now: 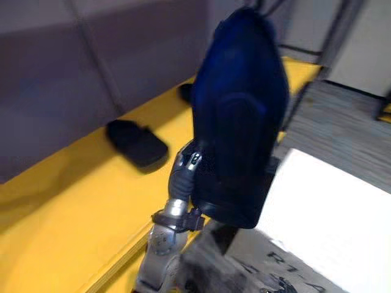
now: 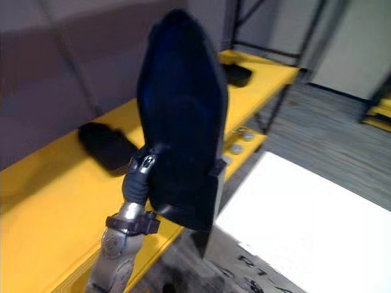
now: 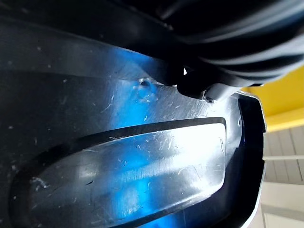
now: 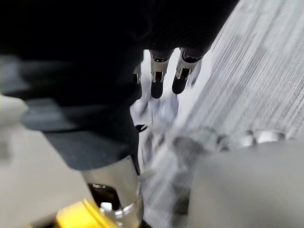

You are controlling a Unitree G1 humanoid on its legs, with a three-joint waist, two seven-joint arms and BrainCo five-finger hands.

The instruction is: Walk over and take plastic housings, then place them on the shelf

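Observation:
A large dark blue plastic housing (image 1: 241,116) stands upright in the air over the front edge of the yellow shelf (image 1: 73,201). My left hand (image 1: 190,162) holds it at its lower left edge, and most of the hand is hidden behind it. In the left wrist view the housing's scratched glossy face (image 3: 133,161) lies right against the hand. Two more dark housings lie on the shelf, one near (image 1: 137,143) and one farther back (image 2: 238,73). My right hand (image 4: 156,80) hangs over the grey floor, fingers straight and holding nothing.
A white flat-topped box (image 1: 330,207) stands to the right of the shelf. A grey wall (image 1: 73,61) backs the shelf. Small silver round parts (image 2: 241,137) sit near the shelf's front edge. Grey carpet (image 2: 330,128) stretches to the right.

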